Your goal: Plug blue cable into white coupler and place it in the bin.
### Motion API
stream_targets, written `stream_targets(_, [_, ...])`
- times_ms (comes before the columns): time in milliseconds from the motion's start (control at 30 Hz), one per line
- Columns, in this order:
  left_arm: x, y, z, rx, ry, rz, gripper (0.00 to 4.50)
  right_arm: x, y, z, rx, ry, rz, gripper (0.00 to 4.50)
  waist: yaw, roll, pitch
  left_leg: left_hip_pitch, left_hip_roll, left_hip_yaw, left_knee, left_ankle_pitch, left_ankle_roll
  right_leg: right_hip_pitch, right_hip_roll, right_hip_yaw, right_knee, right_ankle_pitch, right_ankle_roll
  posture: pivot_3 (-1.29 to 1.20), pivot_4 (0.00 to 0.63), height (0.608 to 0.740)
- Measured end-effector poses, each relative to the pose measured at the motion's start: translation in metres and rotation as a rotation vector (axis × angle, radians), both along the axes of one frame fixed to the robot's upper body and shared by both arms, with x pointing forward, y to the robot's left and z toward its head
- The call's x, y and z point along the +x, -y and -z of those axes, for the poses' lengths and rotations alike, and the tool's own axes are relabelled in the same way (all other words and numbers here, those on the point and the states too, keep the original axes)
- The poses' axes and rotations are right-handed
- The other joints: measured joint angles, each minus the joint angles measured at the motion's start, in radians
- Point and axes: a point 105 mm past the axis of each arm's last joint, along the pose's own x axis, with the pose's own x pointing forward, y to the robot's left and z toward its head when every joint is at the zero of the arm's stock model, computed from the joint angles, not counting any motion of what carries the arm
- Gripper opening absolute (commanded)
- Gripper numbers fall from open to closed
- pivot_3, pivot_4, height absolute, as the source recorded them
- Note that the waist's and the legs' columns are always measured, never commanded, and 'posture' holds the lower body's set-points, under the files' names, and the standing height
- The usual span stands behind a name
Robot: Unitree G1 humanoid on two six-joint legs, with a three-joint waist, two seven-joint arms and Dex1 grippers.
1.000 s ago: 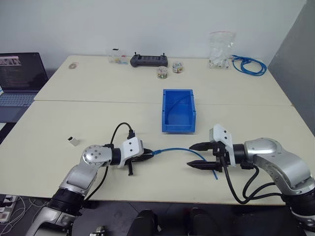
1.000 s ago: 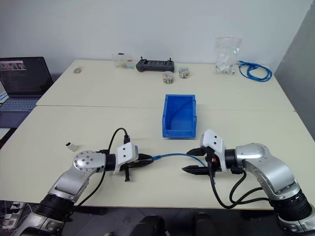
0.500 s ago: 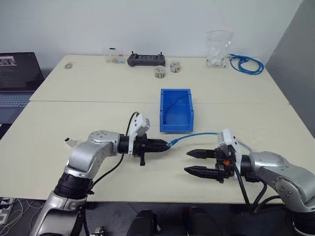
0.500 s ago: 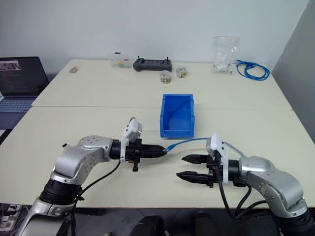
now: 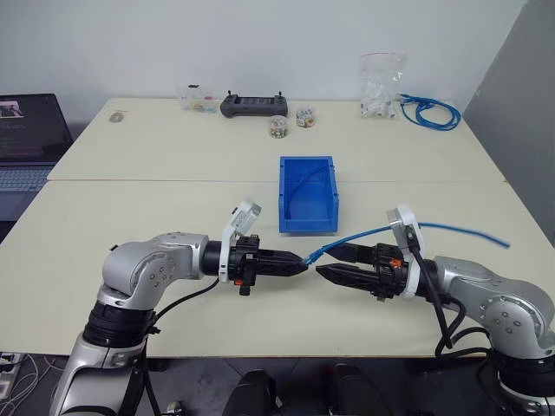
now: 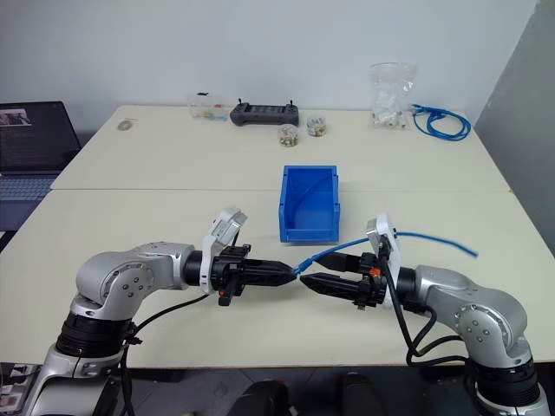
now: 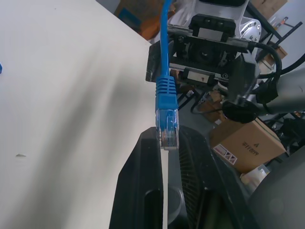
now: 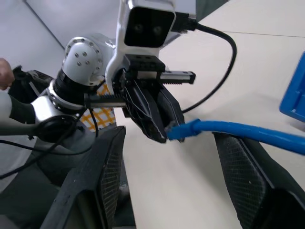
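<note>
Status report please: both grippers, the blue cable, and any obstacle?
Left gripper shut on blue cable plug, held above the table. Right gripper open, fingers either side of the cable, facing left. Bin beyond, nothing in the way.

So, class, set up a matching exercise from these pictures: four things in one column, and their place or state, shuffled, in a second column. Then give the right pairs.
Column one
1. left gripper
2. right gripper
3. bin
4. bundle of blue cable

Column two
A. coiled at the table's far right corner
B. shut on the blue cable plug
C. standing mid-table beyond both grippers
D. open, facing the other gripper

Pairs: 1-B, 2-D, 3-C, 4-A
</note>
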Motion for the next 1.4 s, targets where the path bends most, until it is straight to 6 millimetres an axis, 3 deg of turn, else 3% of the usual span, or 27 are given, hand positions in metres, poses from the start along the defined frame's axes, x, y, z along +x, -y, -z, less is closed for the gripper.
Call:
stream_targets(233, [-0.003, -0.001, -0.002, 0.003, 0.010, 0.011, 0.21, 0.001, -0.010, -0.001, 0.031, -0.023, -0.024, 3.07, -0.001, 0.000, 0.000, 0.000, 0.000, 0.000, 0.000, 0.000, 0.000, 0.000, 0.000, 0.000, 0.000, 0.000, 0.000, 0.00, 0.150, 0.740])
stream_targets(333, [-0.005, -0.002, -0.002, 0.004, 0.006, 0.015, 0.21, -0.001, -0.014, 0.000, 0.037, -0.032, -0.040, 2.58, -0.001, 0.000, 0.000, 0.000, 0.000, 0.000, 0.000, 0.000, 0.000, 0.000, 0.000, 0.000, 0.000, 0.000, 0.000, 0.00, 0.150, 0.740])
stream_targets(700, [-0.012, -0.002, -0.003, -0.004, 0.007, 0.048, 0.21, 0.000, -0.011, 0.001, 0.025, -0.039, -0.037, 0.11, -0.001, 0.000, 0.000, 0.000, 0.000, 0.000, 0.000, 0.000, 0.000, 0.000, 0.000, 0.000, 0.000, 0.000, 0.000, 0.00, 0.150, 0.740])
stream_targets(933, [-0.014, -0.002, -0.002, -0.003, 0.006, 0.058, 0.21, -0.002, -0.011, 0.002, 0.022, -0.050, -0.048, 0.11, -0.001, 0.000, 0.000, 0.000, 0.000, 0.000, 0.000, 0.000, 0.000, 0.000, 0.000, 0.000, 0.000, 0.000, 0.000, 0.00, 0.150, 0.740])
stream_targets(1000, [-0.015, -0.002, -0.002, 0.000, -0.001, 0.064, 0.91, -0.003, -0.012, 0.003, 0.020, -0.055, -0.054, 0.11, -0.001, 0.000, 0.000, 0.000, 0.000, 0.000, 0.000, 0.000, 0.000, 0.000, 0.000, 0.000, 0.000, 0.000, 0.000, 0.00, 0.150, 0.740])
stream_targets(1400, [-0.016, -0.008, 0.013, 0.059, 0.028, 0.048, 3.23, -0.009, -0.017, 0.006, 0.021, -0.078, -0.102, 0.09, -0.001, 0.000, 0.000, 0.000, 0.000, 0.000, -0.001, 0.000, 0.000, -0.001, 0.000, 0.000, 0.000, 0.000, 0.000, 0.00, 0.150, 0.740])
